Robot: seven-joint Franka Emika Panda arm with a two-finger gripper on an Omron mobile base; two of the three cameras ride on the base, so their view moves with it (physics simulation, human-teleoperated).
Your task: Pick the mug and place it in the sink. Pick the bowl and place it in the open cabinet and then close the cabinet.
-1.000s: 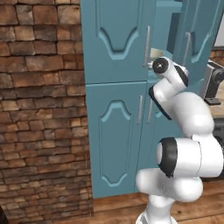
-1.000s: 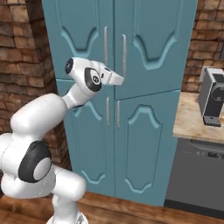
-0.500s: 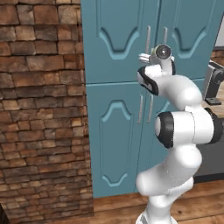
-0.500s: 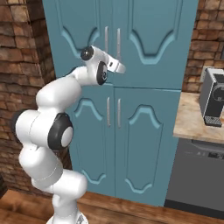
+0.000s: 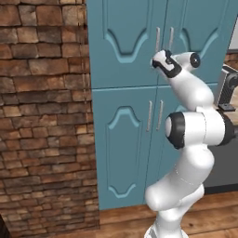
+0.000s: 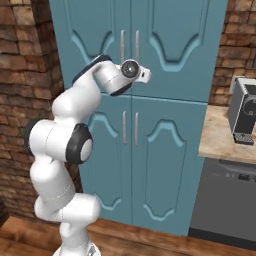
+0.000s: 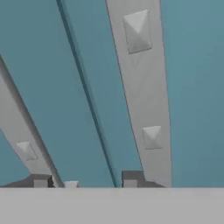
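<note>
Against the shut teal cabinet [image 5: 139, 69], the claw [image 7: 85, 181] has risen to its upper handles [image 7: 142, 87], half-closed, holding nothing

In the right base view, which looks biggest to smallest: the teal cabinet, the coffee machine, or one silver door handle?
1. cabinet
2. coffee machine, though it sits farther from the camera
3. upper door handle

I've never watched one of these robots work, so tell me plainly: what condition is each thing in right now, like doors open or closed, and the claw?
cabinet: all doors look shut, upper and lower pairs flush.
upper door handles: upright, side by side at the middle seam.
gripper: right up against the upper handles; its fingers are apart.
coffee machine: standing upright on the counter.
</note>
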